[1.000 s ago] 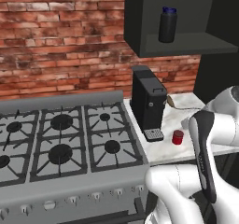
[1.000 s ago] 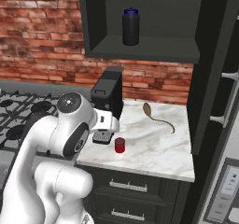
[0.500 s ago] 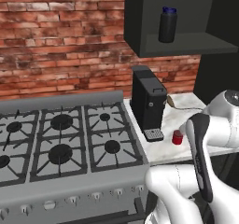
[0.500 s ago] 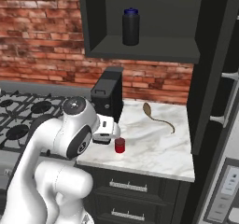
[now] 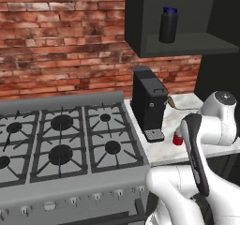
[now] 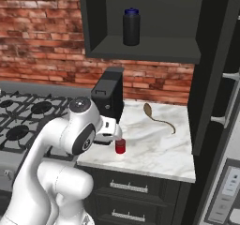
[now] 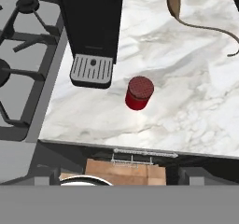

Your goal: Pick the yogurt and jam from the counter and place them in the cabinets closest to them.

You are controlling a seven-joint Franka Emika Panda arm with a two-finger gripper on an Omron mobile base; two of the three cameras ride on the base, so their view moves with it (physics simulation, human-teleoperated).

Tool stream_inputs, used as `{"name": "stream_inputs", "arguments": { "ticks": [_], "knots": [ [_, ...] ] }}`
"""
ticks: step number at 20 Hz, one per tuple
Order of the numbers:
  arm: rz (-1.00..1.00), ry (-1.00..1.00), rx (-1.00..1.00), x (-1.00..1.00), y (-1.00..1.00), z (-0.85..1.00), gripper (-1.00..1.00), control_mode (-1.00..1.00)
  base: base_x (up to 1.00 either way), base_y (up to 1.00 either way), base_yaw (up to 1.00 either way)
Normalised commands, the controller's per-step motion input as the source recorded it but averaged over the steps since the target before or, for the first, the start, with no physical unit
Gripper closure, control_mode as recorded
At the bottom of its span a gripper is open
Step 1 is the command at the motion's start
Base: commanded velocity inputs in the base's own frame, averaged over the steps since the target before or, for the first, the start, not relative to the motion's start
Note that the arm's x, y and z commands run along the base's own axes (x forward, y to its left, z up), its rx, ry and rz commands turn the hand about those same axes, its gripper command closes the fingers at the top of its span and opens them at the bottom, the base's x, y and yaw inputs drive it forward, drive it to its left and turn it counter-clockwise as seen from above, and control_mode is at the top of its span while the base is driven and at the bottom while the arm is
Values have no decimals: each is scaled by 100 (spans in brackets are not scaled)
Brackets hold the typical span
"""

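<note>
A small red jar (image 7: 139, 93) with a textured red lid stands upright on the white marble counter (image 7: 191, 83), just right of the coffee machine's drip tray. That jar (image 6: 120, 146) sits near the counter's front edge, and my gripper (image 6: 114, 133) hovers just above and left of it. The fingers are hidden behind the white hand. From the other side the jar (image 5: 177, 138) peeks out behind my forearm. A dark bottle (image 6: 131, 27) with a blue cap stands on the shelf of the open black cabinet (image 6: 145, 49) overhead. The bottle (image 5: 168, 25) is upright.
A black coffee machine (image 6: 108, 95) stands at the counter's left end, beside the grey gas stove (image 6: 23, 121). A brown long-handled spoon (image 7: 175, 3) lies at the back of the counter. A tall dark unit (image 6: 220, 102) borders the counter on the right.
My hand has swung to the right, from the coffee machine's drip tray to a spot just over the red jar. The jar and the bottle have not moved.
</note>
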Motion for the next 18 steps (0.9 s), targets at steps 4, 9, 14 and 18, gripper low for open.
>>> {"name": "stream_inputs", "arguments": {
  "ticks": [4, 9, 14, 18],
  "knots": [
    [0, 8, 0, 25, 0, -22, -100, -100, 0, 0, 0],
    [0, 4, 0, 33, -2, -16, -100, -100, 0, 0, 0],
    [0, 1, 1, 43, -12, -10, -100, -100, 0, 0, 0],
    [1, 1, 2, 35, -26, -13, -100, -100, 0, 0, 0]
  ]
}}
